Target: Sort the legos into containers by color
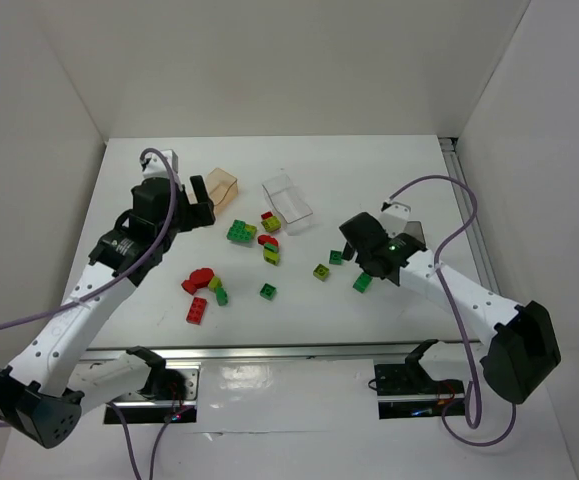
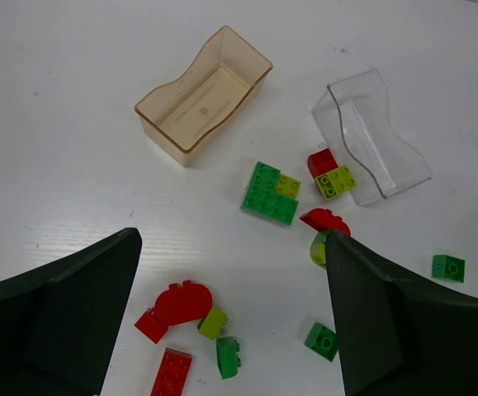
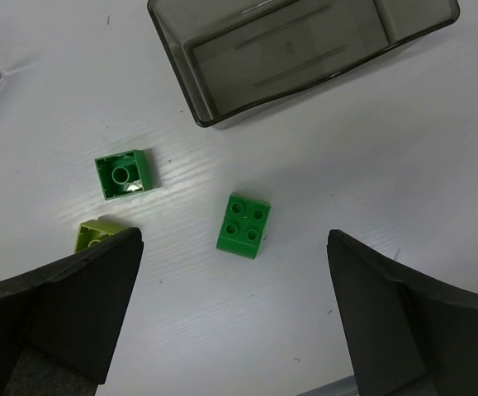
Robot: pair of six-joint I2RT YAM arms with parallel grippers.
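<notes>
Both sets of jaws stand wide apart and grip nothing. Every brick I can make out lies on the table, outside the tubs.

Nearest my bases, on the left, is a long red brick. Just past it sits a rounded red piece, with a lime brick and a dark green brick close beside it. A lone green brick sits apart from them, toward the middle.

On the right, the right gripper hangs over a studs-up green brick. That brick lies in line with the gap, clear of both fingers. An overturned green brick rests a little to one side of it. The smoky tub stands just beyond, mouth up.

Further out on the left, the left gripper hangs above the table. Beyond it a big green piece lies flat. A red-and-lime pair sits hard by the near side of the clear tub; I cannot tell whether they touch.

Farthest out is the orange tub, mouth up and well apart from the bricks.
</notes>
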